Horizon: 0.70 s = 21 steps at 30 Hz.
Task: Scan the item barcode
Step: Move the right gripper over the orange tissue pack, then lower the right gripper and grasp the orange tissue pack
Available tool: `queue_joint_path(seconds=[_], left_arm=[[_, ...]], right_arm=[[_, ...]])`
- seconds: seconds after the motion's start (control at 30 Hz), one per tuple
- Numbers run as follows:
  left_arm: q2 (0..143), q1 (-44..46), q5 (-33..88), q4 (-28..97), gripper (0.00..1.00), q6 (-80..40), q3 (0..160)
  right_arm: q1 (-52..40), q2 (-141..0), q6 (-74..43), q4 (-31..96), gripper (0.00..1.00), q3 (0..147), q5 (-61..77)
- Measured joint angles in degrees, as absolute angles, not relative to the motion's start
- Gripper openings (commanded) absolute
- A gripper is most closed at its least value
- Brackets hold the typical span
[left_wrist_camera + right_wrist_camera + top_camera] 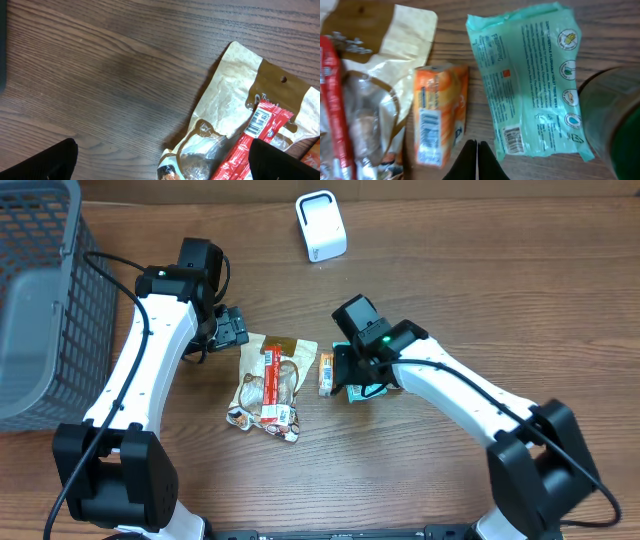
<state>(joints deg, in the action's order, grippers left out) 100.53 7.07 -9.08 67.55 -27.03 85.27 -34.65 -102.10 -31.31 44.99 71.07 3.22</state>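
Several items lie mid-table: a tan pouch point(258, 392) point(225, 100) with a red bar point(271, 370) point(255, 135) on it, an orange box point(326, 373) point(437, 115) and a green pack point(530, 75). Each of the last three shows a barcode facing up. My left gripper point(235, 330) point(162, 165) is open over the pouch's top-left corner, its right finger beside the red bar. My right gripper point(345, 370) point(477, 160) is shut on nothing, its tips over bare wood between the orange box and the green pack. From overhead the right arm hides most of the green pack.
A white scanner point(320, 225) stands at the back centre of the wooden table. A grey mesh basket point(40, 300) fills the left side.
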Motion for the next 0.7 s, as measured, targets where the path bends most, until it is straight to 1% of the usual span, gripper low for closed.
queue_joint_path(seconds=[0.23, 0.37, 0.7], left_arm=[[100.5, 7.1, -9.1, 67.5, 1.00, -27.0, 85.3], [100.5, 7.1, -9.1, 67.5, 0.99, -27.0, 85.3], [100.5, 7.1, -9.1, 67.5, 1.00, -27.0, 85.3]], right_arm=[[-35.6, -104.3, -31.4, 43.4, 0.05, 71.1, 3.2], [-36.9, -104.3, -31.5, 42.3, 0.09, 71.1, 3.2], [-39.9, -104.3, -31.5, 41.1, 0.09, 71.1, 3.1]])
